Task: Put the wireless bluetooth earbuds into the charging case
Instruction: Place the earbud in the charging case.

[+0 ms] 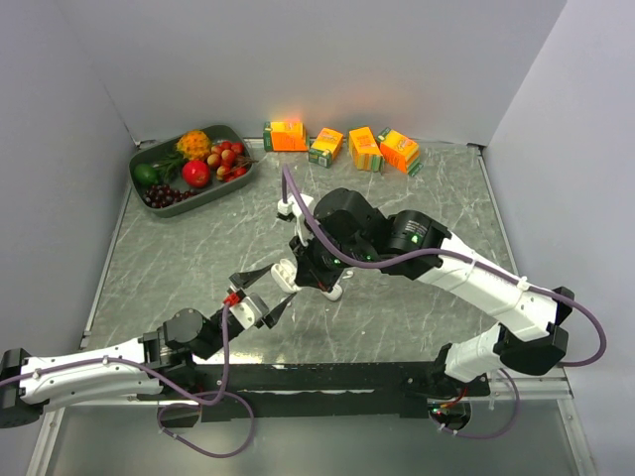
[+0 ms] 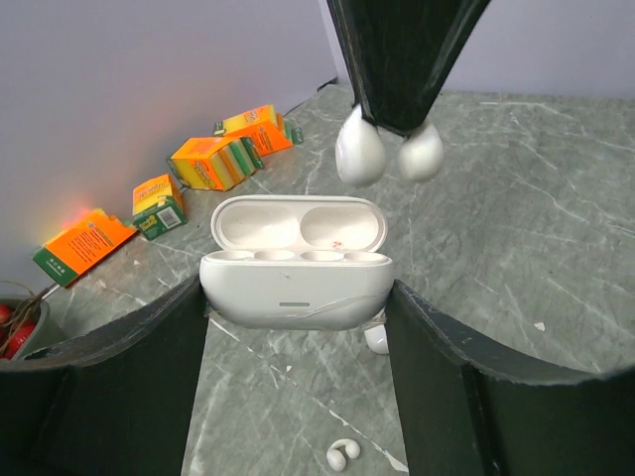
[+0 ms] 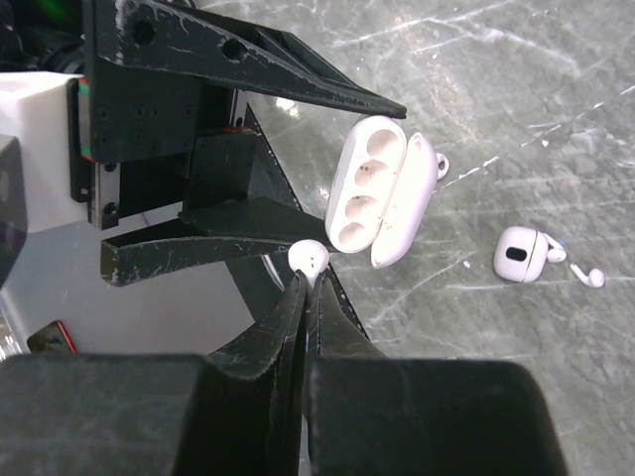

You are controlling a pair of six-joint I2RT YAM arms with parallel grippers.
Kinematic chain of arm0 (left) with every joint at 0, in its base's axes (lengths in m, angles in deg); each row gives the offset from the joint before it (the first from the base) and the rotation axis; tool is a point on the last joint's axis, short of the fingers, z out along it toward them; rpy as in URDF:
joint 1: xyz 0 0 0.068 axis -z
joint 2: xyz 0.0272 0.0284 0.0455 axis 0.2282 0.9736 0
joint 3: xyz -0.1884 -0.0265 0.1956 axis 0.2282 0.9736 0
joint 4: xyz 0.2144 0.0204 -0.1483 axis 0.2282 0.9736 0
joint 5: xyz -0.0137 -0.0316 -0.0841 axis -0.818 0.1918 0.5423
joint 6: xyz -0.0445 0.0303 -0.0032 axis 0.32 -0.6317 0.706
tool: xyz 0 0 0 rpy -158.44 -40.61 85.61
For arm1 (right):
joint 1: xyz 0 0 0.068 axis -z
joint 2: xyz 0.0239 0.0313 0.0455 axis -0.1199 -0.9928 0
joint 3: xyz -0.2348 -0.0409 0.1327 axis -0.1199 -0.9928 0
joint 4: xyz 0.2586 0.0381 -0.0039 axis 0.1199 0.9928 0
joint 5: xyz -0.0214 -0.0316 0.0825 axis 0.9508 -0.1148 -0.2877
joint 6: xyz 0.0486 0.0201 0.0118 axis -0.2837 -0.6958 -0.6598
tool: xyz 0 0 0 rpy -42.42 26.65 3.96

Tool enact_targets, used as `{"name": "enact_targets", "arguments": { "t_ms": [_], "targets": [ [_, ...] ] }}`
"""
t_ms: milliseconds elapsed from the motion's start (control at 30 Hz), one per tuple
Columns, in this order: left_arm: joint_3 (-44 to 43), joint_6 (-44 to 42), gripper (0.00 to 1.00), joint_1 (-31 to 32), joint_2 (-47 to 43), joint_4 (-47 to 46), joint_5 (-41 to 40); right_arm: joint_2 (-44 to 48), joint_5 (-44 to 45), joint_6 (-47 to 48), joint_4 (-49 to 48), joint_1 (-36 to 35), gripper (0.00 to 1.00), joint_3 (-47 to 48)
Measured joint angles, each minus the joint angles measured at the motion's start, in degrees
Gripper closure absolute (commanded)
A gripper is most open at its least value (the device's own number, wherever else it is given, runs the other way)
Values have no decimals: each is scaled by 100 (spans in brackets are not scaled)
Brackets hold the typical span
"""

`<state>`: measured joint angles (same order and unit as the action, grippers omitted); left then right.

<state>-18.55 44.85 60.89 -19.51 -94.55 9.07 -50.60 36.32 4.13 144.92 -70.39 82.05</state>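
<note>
Earbud (image 3: 309, 259) between right claw (image 3: 305, 288) tips

Charging case (image 2: 298, 288): white, glossy, oblong with rounded corners. Its lid is hinged fully back and 4 round recesses in the base are exposed and empty. It is off the table (image 2: 516, 228), upright, gripped at its 2 ends by the left gripper (image 2: 298, 297).

Held earbud (image 2: 362, 154): white, with 2 smooth rounded lobes side by side. It is pinched in the closed tips of the right gripper (image 3: 306, 281), just above the open lid and apart from the case.

Loose earbud (image 2: 342, 454): small, white, 2-lobed, lying on the table below the case.

A second white piece shows partly under the case; its type cannot be told.
</note>
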Motion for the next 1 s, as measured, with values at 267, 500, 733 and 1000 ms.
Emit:
{"name": "enact_targets", "arguments": {
  "t_ms": [267,500,733,1000],
  "targets": [
    [-149,0,99,0,133,-2,48,-72,-31,4,63,0,100,0],
    [-155,0,99,0,164,0,57,-125,13,4,90,0,100,-17],
    [-155,7,99,0,153,7,57,-125,157,2,81,0,100,-101],
    [-155,26,99,0,107,15,57,-149,365,0,11,0,100,-140]
  ]
}}
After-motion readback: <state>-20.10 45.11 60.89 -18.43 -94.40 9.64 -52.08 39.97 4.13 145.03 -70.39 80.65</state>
